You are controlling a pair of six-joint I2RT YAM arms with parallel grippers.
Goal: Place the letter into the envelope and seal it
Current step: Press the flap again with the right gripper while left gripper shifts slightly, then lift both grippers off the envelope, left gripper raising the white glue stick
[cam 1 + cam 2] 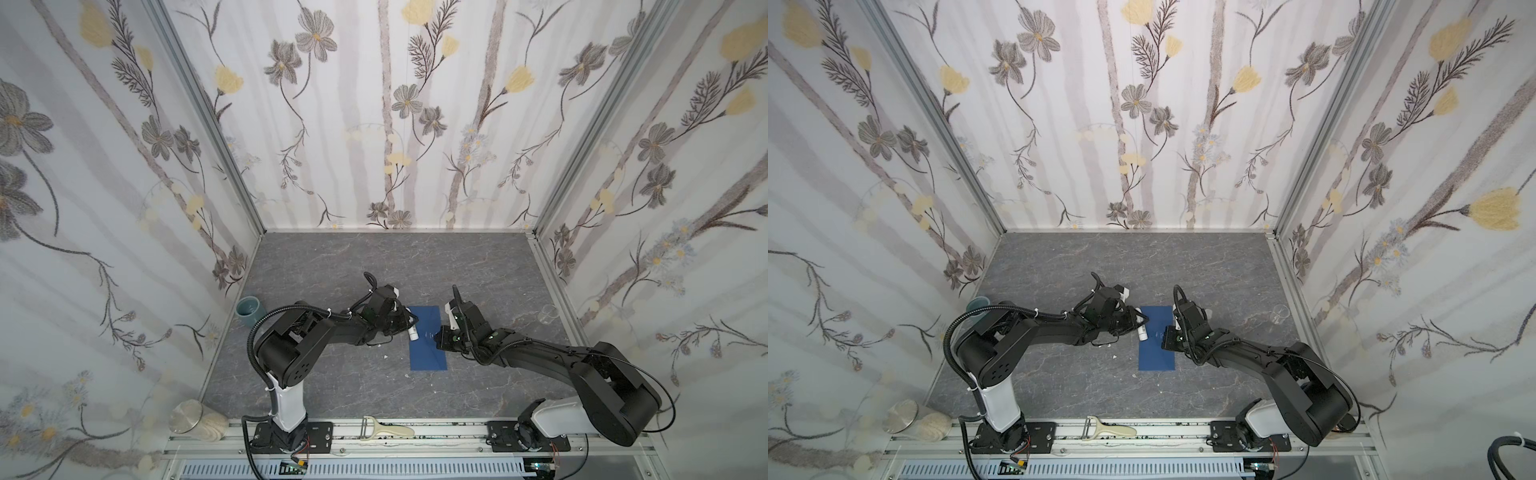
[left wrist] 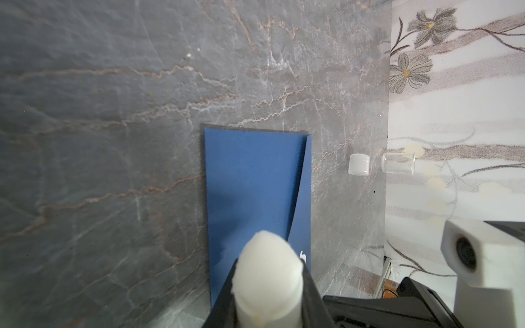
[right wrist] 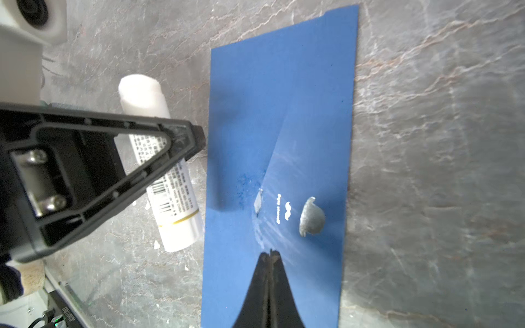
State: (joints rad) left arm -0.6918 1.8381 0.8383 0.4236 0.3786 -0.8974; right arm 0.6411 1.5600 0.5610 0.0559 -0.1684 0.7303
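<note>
Twin overhead views down onto the table point(image 1: 374, 257); both wrist views close over the envelope point(image 2: 252, 176).

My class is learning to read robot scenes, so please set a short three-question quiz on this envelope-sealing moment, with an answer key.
1. True or false: the right gripper is shut, its tips over the blue envelope.
2. What does the left gripper hold? A) an uncapped glue stick B) the envelope C) nothing
3. Short answer: is the letter visible in any view?
Key: 1 true; 2 A; 3 no, none of the views shows it.
</note>
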